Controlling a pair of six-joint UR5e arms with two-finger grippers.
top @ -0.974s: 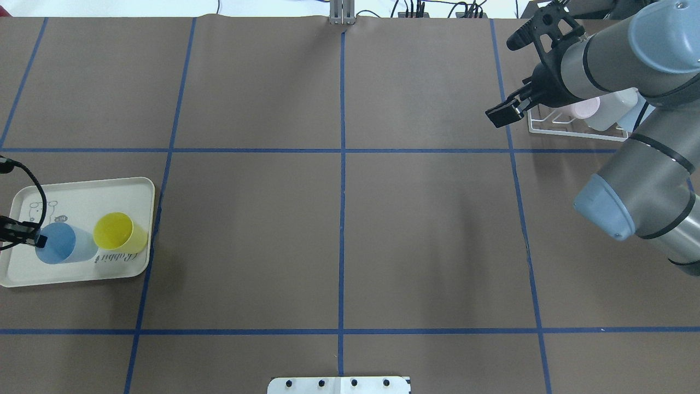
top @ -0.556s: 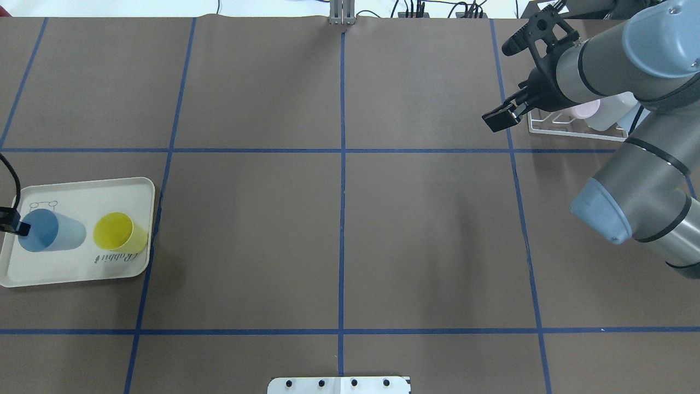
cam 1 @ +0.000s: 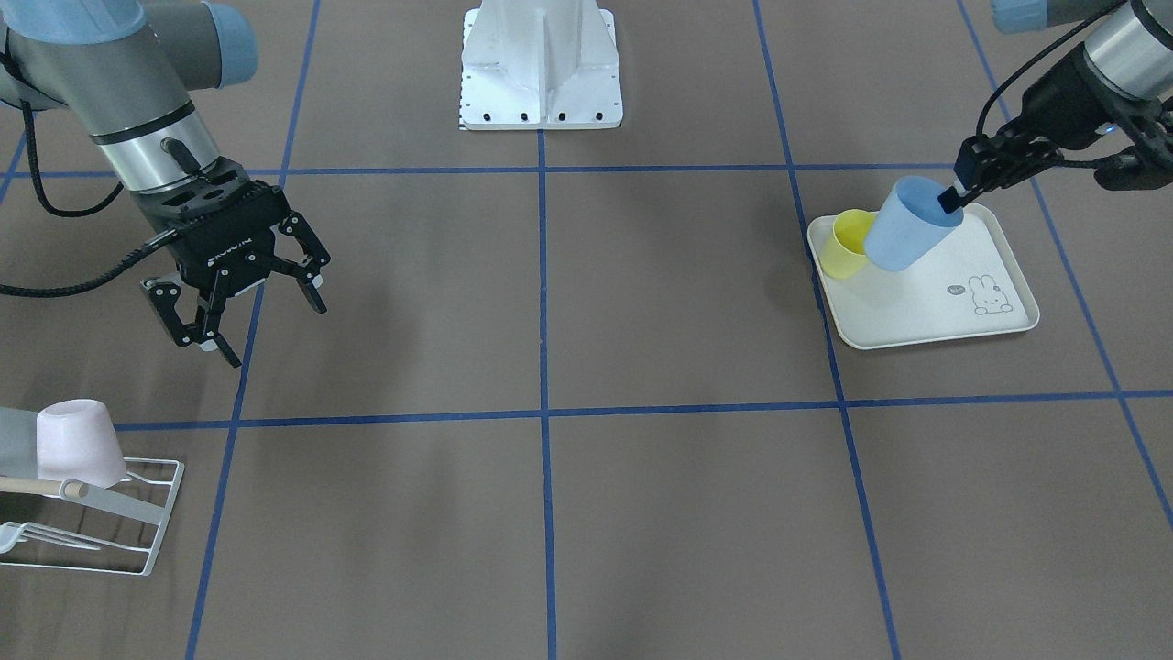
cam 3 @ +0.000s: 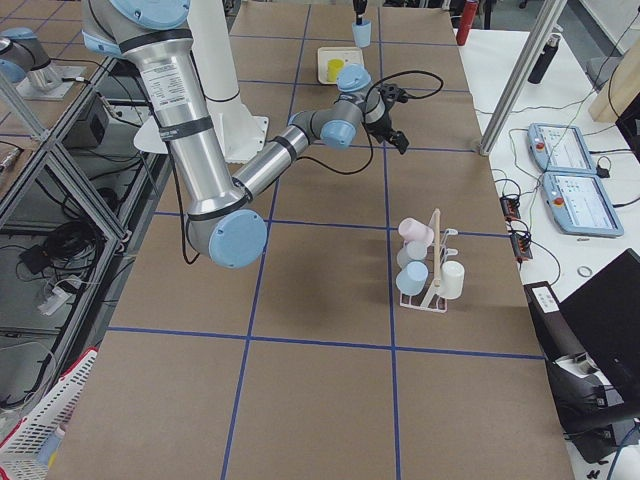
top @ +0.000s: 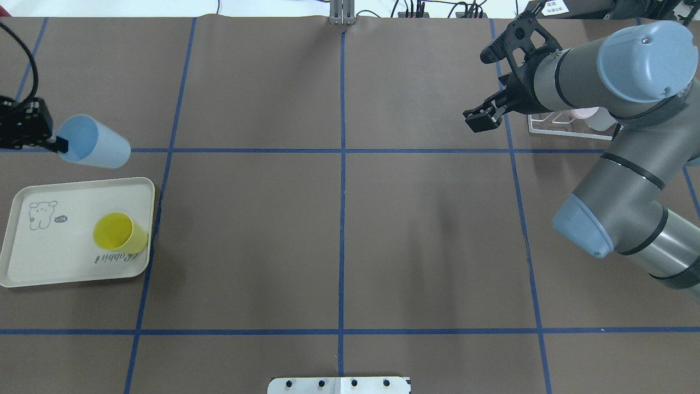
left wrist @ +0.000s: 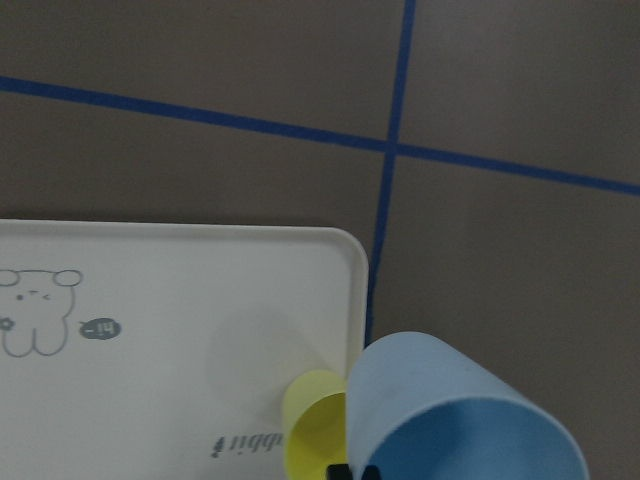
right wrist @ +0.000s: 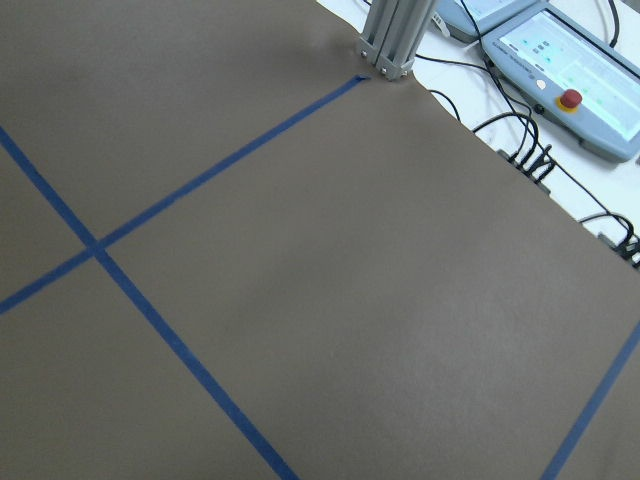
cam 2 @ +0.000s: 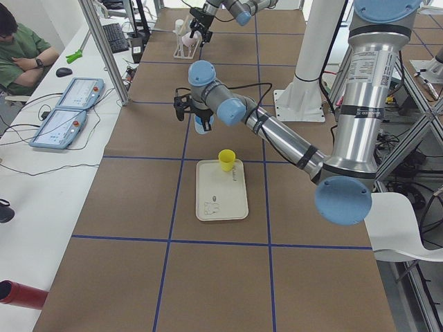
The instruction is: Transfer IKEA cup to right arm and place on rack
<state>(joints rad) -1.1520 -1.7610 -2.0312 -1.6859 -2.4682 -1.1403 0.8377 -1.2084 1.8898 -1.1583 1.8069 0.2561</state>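
Pinching tilted blue cup [cam 1: 903, 231], left pincer [cam 1: 956, 193] aloft, right pincer [cam 1: 259, 323] splayed

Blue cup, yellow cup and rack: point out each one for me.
blue cup [cam 1: 907, 234], front-facing view, on its outer wall.
yellow cup [top: 114, 231], overhead view, inside its open mouth.
rack [cam 1: 55, 487], front-facing view, on its wooden dowel.

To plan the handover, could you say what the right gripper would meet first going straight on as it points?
Probably just the bare brown table: the right gripper points downward, and its wrist view shows mostly paper and blue tape lines. Depth is hard to judge.
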